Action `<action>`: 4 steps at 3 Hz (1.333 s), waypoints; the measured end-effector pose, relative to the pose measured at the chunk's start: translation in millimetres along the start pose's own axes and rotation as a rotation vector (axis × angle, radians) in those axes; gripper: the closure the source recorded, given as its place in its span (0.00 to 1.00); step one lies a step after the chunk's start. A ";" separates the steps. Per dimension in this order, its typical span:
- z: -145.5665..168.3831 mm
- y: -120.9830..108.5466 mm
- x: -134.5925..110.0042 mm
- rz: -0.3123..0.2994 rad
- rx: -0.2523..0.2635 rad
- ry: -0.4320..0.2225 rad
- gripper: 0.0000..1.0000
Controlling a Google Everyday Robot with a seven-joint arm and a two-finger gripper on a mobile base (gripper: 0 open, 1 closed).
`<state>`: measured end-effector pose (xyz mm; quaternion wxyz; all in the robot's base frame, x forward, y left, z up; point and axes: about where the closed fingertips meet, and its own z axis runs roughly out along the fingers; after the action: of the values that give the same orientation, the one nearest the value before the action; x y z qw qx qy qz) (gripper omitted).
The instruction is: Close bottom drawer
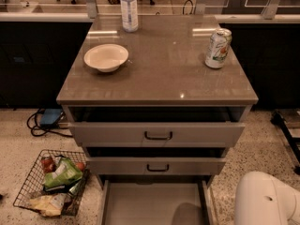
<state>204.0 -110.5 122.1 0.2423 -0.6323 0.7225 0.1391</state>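
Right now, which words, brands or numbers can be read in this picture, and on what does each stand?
No text can be read.
On the water bottle: label not legible.
On the can: green and red print, no legible word.
On the packets in the wire basket: not legible.
On the bottom drawer, pulled out: none.
The end effector is not in view; only a white arm part shows, lower right.

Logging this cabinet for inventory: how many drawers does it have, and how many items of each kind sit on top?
Drawers: 3 (top drawer, middle drawer, bottom drawer)
Bowl: 1
Bottle: 1
Can: 1
Total: 6
Hand: out of view; white arm shell at lower right.
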 end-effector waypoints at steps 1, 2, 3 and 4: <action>4.4 0.2 -5.7 -0.027 0.037 0.010 1.00; 10.8 -2.1 -13.2 -0.049 0.085 -0.006 1.00; 17.3 -9.7 -14.3 -0.058 0.132 -0.029 1.00; 21.3 -26.8 -11.9 -0.082 0.180 -0.037 1.00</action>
<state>234.9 -93.9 113.2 0.3171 -0.6344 0.7010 0.0753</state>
